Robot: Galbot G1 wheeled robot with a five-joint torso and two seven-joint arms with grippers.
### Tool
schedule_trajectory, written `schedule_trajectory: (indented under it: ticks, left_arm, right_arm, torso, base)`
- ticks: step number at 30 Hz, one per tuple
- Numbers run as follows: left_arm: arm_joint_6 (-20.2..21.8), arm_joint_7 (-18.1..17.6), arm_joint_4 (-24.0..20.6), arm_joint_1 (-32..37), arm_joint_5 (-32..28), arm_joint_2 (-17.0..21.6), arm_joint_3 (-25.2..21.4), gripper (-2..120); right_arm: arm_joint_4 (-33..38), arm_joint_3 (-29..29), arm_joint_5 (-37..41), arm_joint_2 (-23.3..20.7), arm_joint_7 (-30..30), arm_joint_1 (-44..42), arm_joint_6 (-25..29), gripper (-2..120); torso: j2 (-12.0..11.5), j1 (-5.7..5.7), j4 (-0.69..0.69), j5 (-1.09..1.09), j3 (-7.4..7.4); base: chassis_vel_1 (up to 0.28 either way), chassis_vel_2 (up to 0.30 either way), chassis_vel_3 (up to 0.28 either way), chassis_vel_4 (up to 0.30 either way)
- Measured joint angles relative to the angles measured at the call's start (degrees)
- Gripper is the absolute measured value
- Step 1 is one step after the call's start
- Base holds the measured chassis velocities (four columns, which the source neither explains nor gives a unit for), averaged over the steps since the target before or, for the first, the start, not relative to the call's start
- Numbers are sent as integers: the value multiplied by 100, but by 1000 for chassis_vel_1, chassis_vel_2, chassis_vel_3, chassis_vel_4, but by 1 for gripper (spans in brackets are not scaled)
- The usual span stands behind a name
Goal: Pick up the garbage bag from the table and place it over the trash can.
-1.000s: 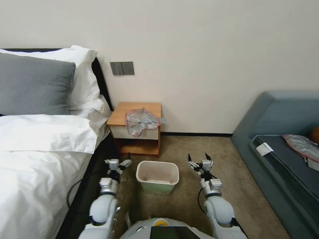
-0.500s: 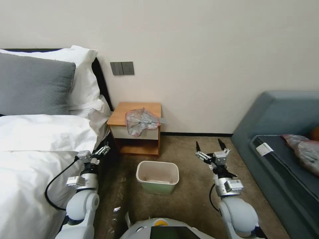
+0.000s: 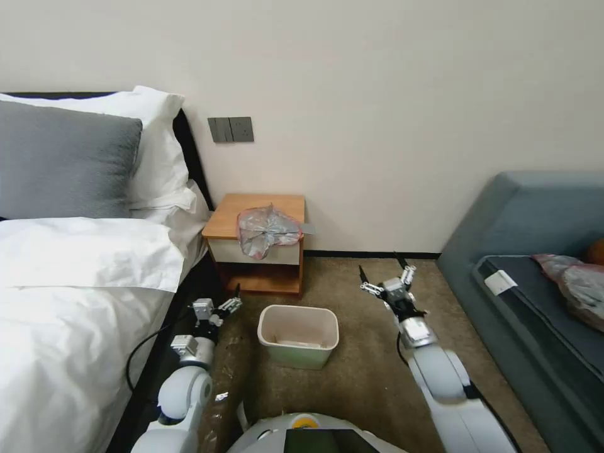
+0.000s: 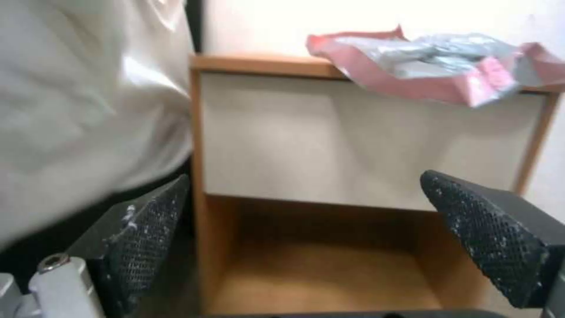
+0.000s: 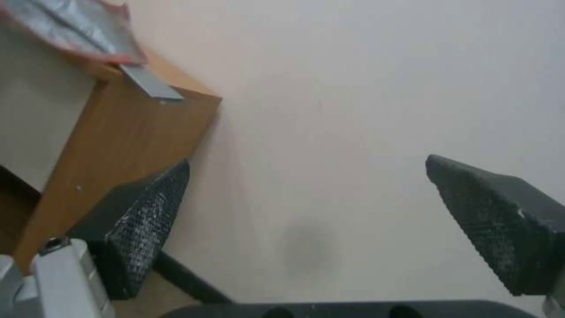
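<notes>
Crumpled garbage bag (image 3: 267,230) on table (image 3: 234,220), well beyond both wide-open, empty pincers (image 3: 229,300) (image 3: 381,274)

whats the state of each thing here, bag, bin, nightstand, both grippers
garbage bag: crumpled on the table, hanging over its front edge, not held
table: low shelf bare
trash can: upright on the carpet, unlined
left gripper: open, holding nothing
right gripper: open, holding nothing

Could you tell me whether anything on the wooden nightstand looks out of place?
Yes: the crumpled silvery-grey plastic garbage bag with a pink-red rim lies bunched on the orange-brown nightstand, sagging over its front edge onto the white drawer front.
</notes>
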Motion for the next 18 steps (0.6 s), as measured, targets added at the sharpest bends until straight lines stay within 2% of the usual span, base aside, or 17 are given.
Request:
schedule_trajectory:
  ticks: [2, 3, 5, 10, 18]
  left_arm:
    - [-98, -79, -4, -3, 175, -65, -57, 100]
    - [-98, -79, -4, -3, 175, -65, -57, 100]
    - [-114, -143, -45, -2, 237, -112, -64, 100]
    - [-151, -191, -54, -55, 390, -184, -68, 100]
    - [-242, -219, 69, -107, 504, -258, -10, 100]
  right_arm:
    - [-310, -234, -216, -267, 3, 343, 50, 100]
    - [-310, -234, -216, -267, 3, 343, 50, 100]
    - [-599, -485, -328, -481, 20, 703, 76, 100]
    - [-1029, -850, -417, -655, 51, 1258, 79, 100]
    - [-1952, -1636, -1044, -888, 50, 2270, 268, 100]
  torso:
    - [0, 0, -2, 5, 0]
    - [0, 0, -2, 5, 0]
    - [0, 0, -3, -2, 0]
    - [0, 0, -2, 0, 0]
    - [0, 0, -3, 0, 0]
  base:
    - [0, 0, 0, 0]
    - [0, 0, 0, 0]
    - [0, 0, 0, 0]
    - [0, 0, 0, 0]
    - [0, 0, 0, 0]
